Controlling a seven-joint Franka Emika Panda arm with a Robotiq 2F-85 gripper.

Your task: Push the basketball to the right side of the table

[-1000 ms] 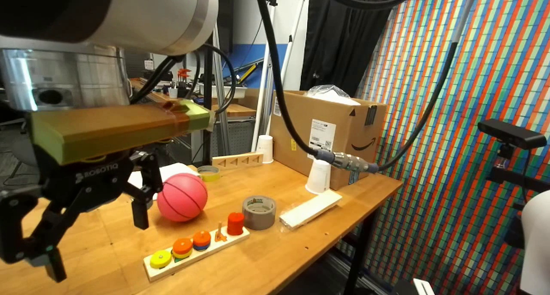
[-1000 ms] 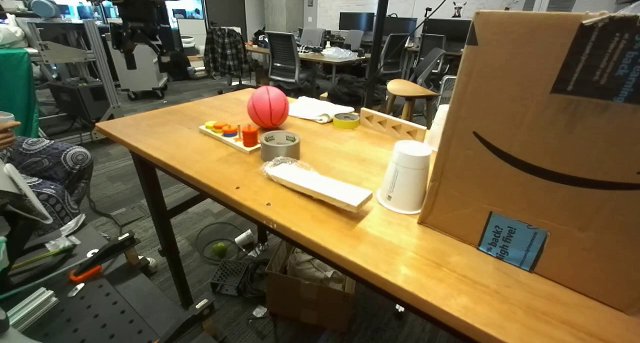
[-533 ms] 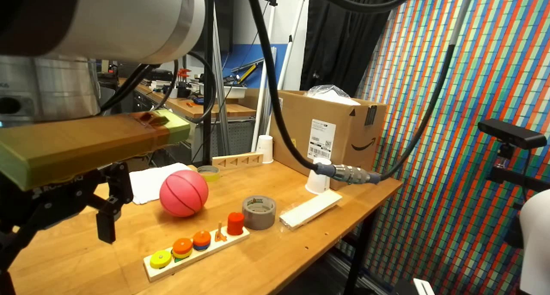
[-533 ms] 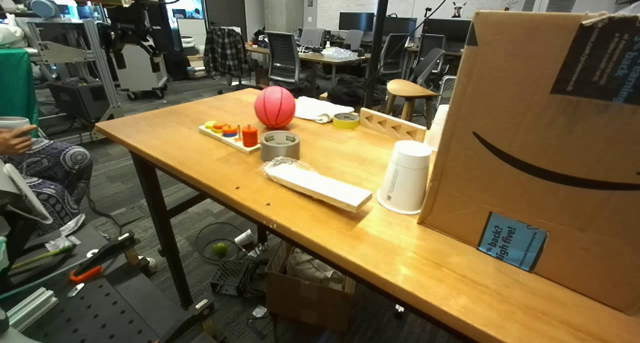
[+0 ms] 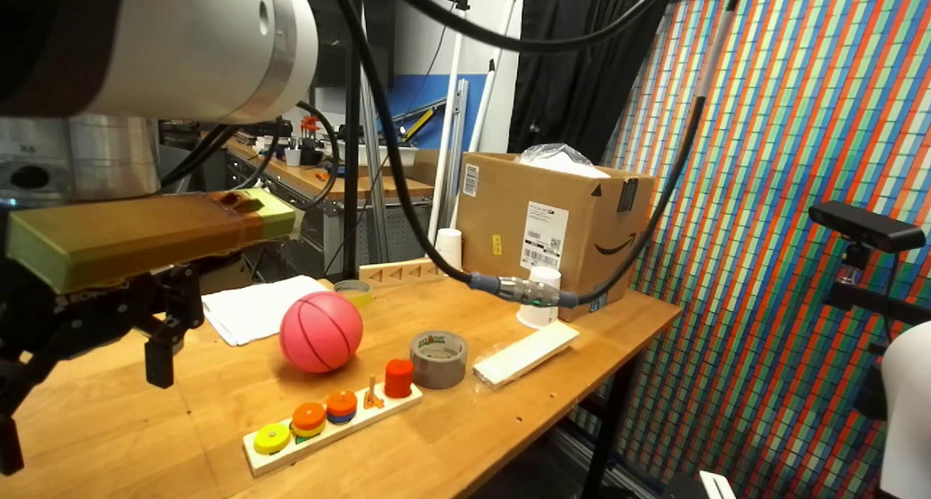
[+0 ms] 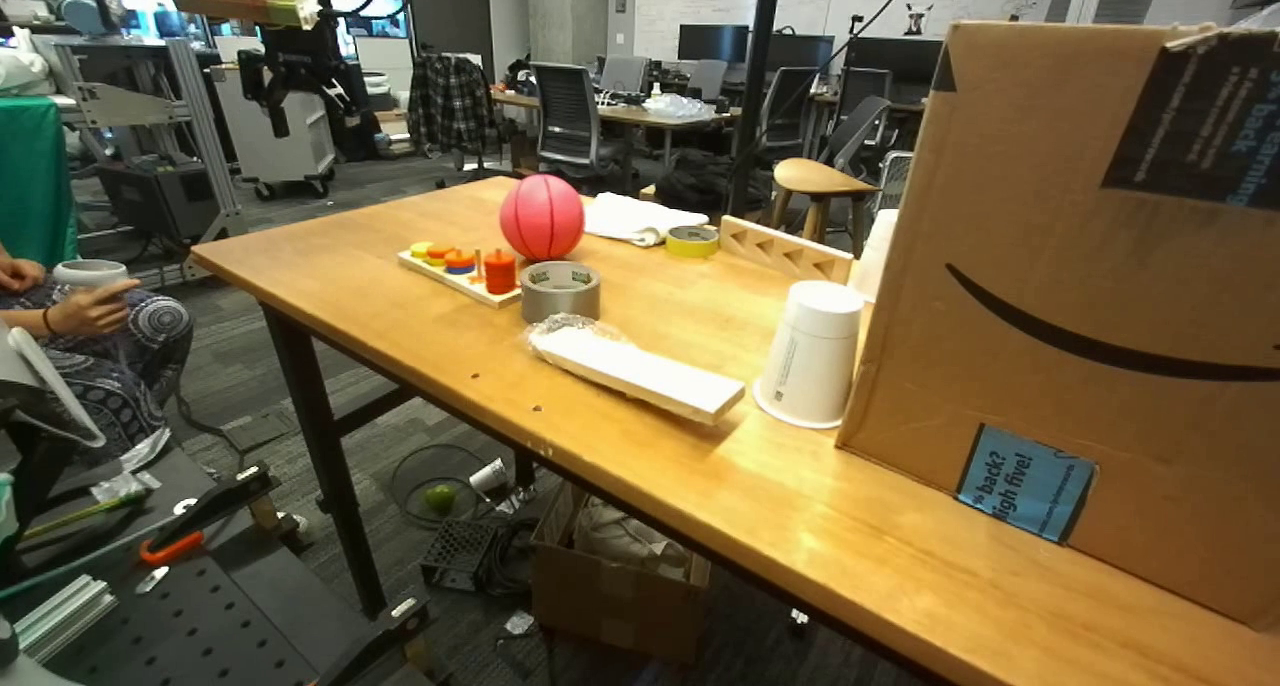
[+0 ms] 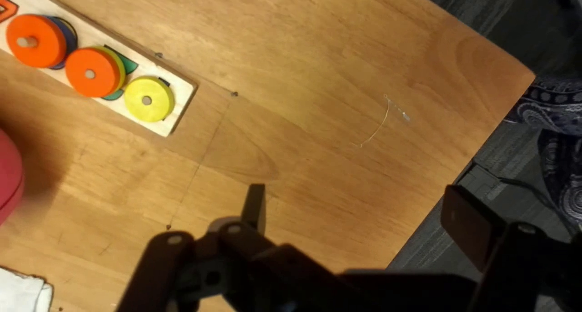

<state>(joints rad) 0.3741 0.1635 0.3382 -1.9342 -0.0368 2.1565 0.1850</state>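
The pink-red basketball point(image 5: 321, 332) rests on the wooden table point(image 5: 407, 448), behind the ring-stacking toy point(image 5: 331, 426). It also shows in an exterior view point(image 6: 542, 217). In the wrist view only a sliver of the basketball point(image 7: 9, 180) shows at the left edge. My gripper point(image 5: 84, 412) is open and empty, above the table and apart from the ball, to its left in that exterior view. In the wrist view the gripper's fingers point(image 7: 354, 207) stand wide apart, with bare table and the table's edge between them.
A grey tape roll point(image 5: 438, 361), a white wrapped bar point(image 5: 525, 353), a white cup point(image 5: 540, 299) and a large cardboard box point(image 5: 553, 215) stand on the table. A white cloth point(image 5: 254, 306) and yellow tape point(image 5: 354, 293) lie behind the ball. A seated person's hand point(image 6: 90, 311) is near the table.
In an exterior view my gripper has moved left, away from the ball. The basketball has rolled slightly, a little to the right there. The gripper stays open.
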